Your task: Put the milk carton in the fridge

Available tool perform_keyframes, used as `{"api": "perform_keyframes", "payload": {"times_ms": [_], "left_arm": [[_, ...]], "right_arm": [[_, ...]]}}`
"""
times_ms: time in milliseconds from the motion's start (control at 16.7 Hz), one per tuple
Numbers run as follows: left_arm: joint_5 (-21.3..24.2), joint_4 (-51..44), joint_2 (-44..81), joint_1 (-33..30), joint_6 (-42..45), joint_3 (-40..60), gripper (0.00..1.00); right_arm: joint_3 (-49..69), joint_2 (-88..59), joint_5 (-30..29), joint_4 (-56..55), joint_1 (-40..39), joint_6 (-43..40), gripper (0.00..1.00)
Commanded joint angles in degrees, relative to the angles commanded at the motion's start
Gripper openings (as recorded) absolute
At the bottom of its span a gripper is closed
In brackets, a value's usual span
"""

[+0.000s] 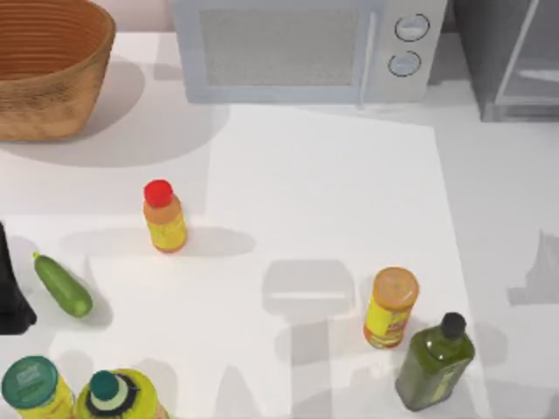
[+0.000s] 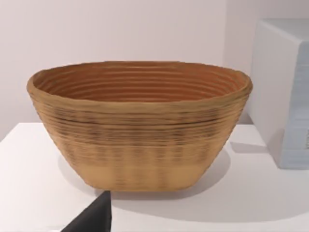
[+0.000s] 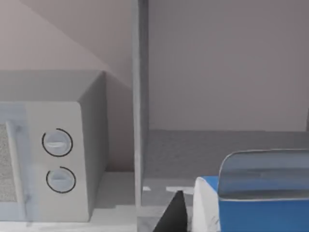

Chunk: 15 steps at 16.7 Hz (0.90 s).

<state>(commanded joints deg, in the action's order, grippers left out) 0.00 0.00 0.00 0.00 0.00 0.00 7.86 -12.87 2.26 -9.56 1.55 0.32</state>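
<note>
Blue and white milk carton [image 3: 251, 208] seen close by right gripper, likely held; finger state cannot be told. Dark grey fridge [image 3: 217, 96] faced, open inside. Carton not yet set inside

A basket [image 1: 48, 65] is sitting at the frame's upper left, a microwave [image 1: 306, 48] at upper centre, the fridge [image 1: 511, 57] at upper right. A cucumber [image 1: 63, 285] is lying at the left edge; two bottles [image 1: 391, 307] are standing lower right.

Blue-and-white milk carton [image 3: 251, 208], dark grey fridge [image 1: 511, 57], ribbed tan basket [image 1: 48, 65], red-capped yellow bottle [image 1: 163, 218]
</note>
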Motion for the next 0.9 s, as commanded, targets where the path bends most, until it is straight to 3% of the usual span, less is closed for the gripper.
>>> {"api": "perform_keyframes", "payload": {"times_ms": [900], "left_arm": [[0.0,0.0,0.0,0.0,0.0,0.0,1.00]], "right_arm": [[38.8,-91.3,10.6,-47.7,10.7,0.7,0.00]]}}
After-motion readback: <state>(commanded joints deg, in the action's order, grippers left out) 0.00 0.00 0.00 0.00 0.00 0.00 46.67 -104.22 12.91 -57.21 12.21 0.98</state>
